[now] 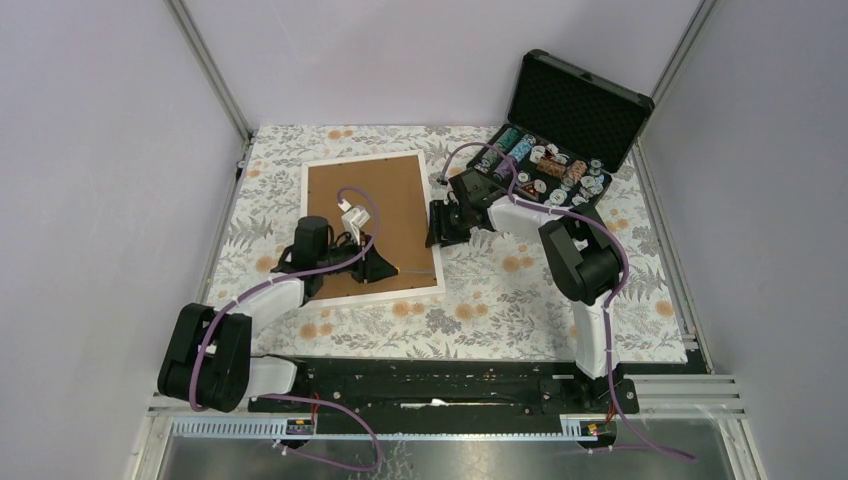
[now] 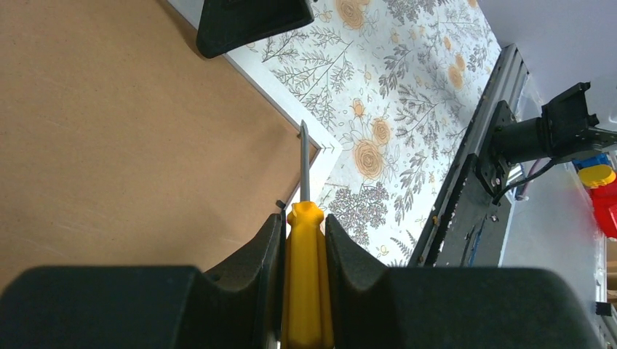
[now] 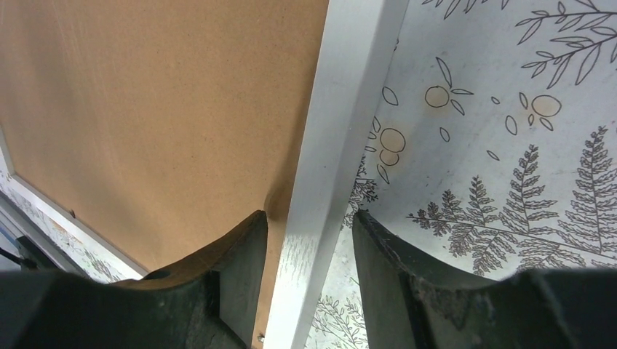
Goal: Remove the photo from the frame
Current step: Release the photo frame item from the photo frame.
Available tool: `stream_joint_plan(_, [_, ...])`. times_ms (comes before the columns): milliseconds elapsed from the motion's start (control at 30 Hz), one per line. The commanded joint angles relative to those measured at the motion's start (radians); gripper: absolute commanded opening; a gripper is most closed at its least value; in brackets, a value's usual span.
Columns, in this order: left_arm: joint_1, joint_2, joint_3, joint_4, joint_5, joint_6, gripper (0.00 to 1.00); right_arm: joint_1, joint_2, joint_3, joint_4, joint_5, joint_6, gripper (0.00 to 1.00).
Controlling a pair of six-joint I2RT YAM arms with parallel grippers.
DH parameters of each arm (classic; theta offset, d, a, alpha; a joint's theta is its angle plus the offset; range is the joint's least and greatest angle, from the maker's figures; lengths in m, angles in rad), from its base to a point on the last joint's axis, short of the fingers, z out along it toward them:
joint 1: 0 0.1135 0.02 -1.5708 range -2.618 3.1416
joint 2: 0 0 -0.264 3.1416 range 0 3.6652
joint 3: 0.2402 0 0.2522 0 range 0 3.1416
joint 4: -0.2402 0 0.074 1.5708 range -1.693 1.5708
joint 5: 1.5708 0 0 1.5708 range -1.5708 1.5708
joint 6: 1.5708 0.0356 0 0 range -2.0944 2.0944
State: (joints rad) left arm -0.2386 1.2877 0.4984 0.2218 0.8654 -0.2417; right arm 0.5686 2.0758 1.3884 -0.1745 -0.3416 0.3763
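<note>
The frame lies face down on the floral cloth with its brown back up, so the photo is hidden. My left gripper is shut on a yellow-handled screwdriver. The screwdriver's metal tip points at the frame's near right corner. My right gripper stands open astride the frame's right white border. One of its fingers is over the brown back, the other over the cloth, and a gap shows on each side.
An open black case of poker chips stands at the back right, close behind the right arm. A black rail runs along the near table edge. Purple walls with metal posts close in the sides.
</note>
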Motion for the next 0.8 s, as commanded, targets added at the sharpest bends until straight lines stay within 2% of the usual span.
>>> stream_joint_plan(0, [-0.003,-0.017,0.008,0.029,-0.008,0.028,0.0,0.012,0.033,-0.019,-0.022,0.02,0.02,0.53])
stream_joint_plan(367, [-0.005,0.01,-0.053,0.103,-0.014,-0.016,0.0,0.012,0.044,-0.025,-0.021,0.028,0.02,0.49])
stream_joint_plan(767, [-0.045,0.059,-0.055,0.134,-0.031,0.01,0.0,0.012,0.048,-0.04,-0.013,0.023,0.037,0.39])
